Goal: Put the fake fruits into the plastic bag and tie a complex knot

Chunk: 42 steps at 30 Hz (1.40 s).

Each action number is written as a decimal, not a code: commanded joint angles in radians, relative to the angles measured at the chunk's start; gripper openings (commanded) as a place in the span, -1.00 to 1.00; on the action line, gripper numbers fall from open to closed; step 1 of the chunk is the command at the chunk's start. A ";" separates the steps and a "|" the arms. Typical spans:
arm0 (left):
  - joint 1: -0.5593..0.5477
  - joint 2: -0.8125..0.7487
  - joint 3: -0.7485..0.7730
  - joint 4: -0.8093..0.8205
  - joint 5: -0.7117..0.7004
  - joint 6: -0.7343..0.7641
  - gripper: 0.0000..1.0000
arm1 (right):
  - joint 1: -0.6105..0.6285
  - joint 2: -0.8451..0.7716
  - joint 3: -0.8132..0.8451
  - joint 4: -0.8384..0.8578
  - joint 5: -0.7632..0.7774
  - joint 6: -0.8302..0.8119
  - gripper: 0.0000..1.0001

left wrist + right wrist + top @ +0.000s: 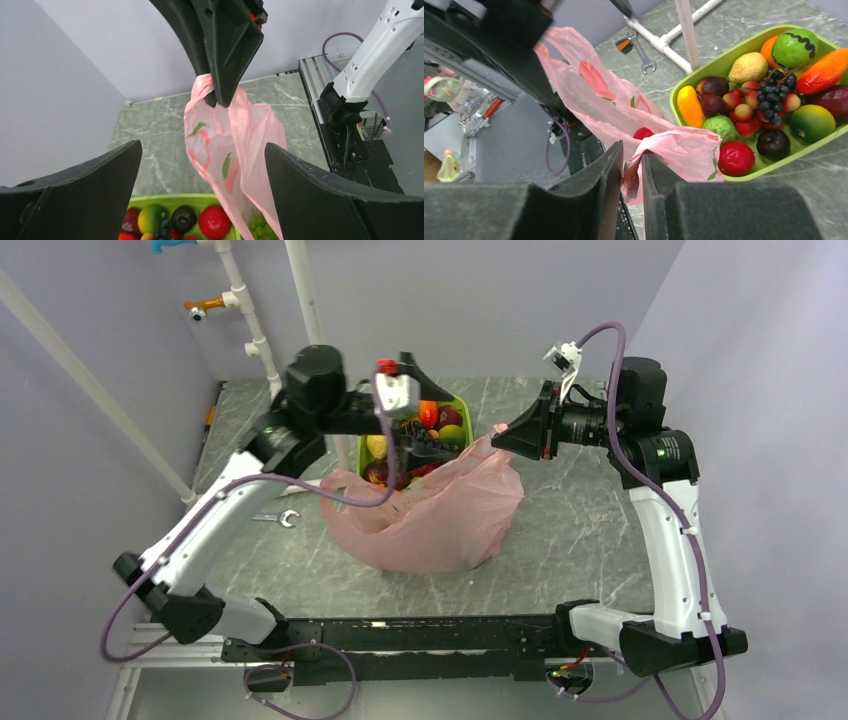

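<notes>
Surface: grey marbled table (580, 530), lilac walls.
Bag: plastic bag (440, 515) mid-table; thin, limp, slippery, so you should take it by bunched film.
Right: right gripper (631, 167) pinched narrow on its rim.
Left: left gripper (202, 150) spread wide, empty.
Fruit: fake fruits (769, 100) in green tray (719, 62); light, rigid, glossy.
</notes>
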State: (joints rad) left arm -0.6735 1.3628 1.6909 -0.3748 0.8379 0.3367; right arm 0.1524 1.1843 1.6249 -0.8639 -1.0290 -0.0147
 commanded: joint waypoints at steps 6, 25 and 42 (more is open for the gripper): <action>-0.146 0.065 -0.101 0.359 -0.070 -0.037 0.99 | 0.005 -0.020 -0.048 0.167 -0.099 0.228 -0.76; -0.199 0.076 -0.207 0.505 -0.095 -0.015 -0.64 | -0.035 -0.051 -0.063 0.208 -0.288 0.284 -0.18; -0.108 0.141 -0.147 0.690 0.137 -0.458 -1.00 | -0.034 -0.255 -0.377 0.493 0.023 -0.041 0.99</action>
State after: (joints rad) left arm -0.7864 1.4792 1.4872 0.2131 0.8921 0.0277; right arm 0.0837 0.9516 1.3350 -0.7250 -1.0027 -0.0994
